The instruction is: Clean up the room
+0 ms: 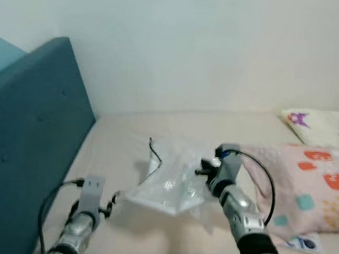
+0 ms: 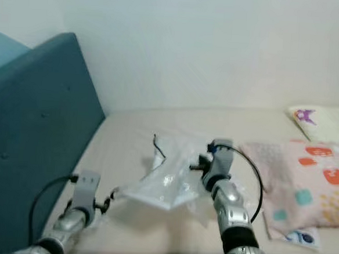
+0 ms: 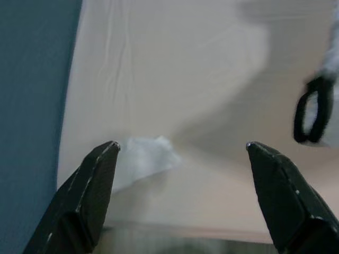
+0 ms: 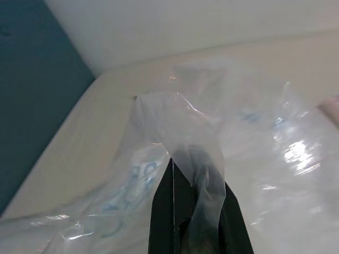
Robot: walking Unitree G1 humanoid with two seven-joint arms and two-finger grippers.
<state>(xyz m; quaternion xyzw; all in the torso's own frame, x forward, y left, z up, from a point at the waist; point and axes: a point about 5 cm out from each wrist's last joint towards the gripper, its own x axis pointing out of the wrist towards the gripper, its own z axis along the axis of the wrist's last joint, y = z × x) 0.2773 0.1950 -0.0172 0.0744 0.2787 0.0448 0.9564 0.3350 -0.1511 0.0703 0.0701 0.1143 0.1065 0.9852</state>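
Teal headboard [image 1: 29, 134] at far left, bed [image 1: 122, 135] in beige sheet beside it. Left gripper [image 3: 180, 196] low over the mattress near the headboard, fingers spread wide, holding nothing; small white scrap [image 3: 143, 159] lies just ahead of one finger. Clear plastic bag [image 1: 171, 182] hangs above mid-bed, pinched in the closed right gripper [image 4: 193, 211]. Patterned pillows [image 1: 317, 184] at right.

Risk: the grip is on thin, slick film only; a quick swing could pull it free, or the trailing bag could snag the left arm.

You had a teal headboard [image 1: 29, 134] left of the beige mattress [image 1: 122, 141], patterned pillows [image 1: 317, 184] at right.
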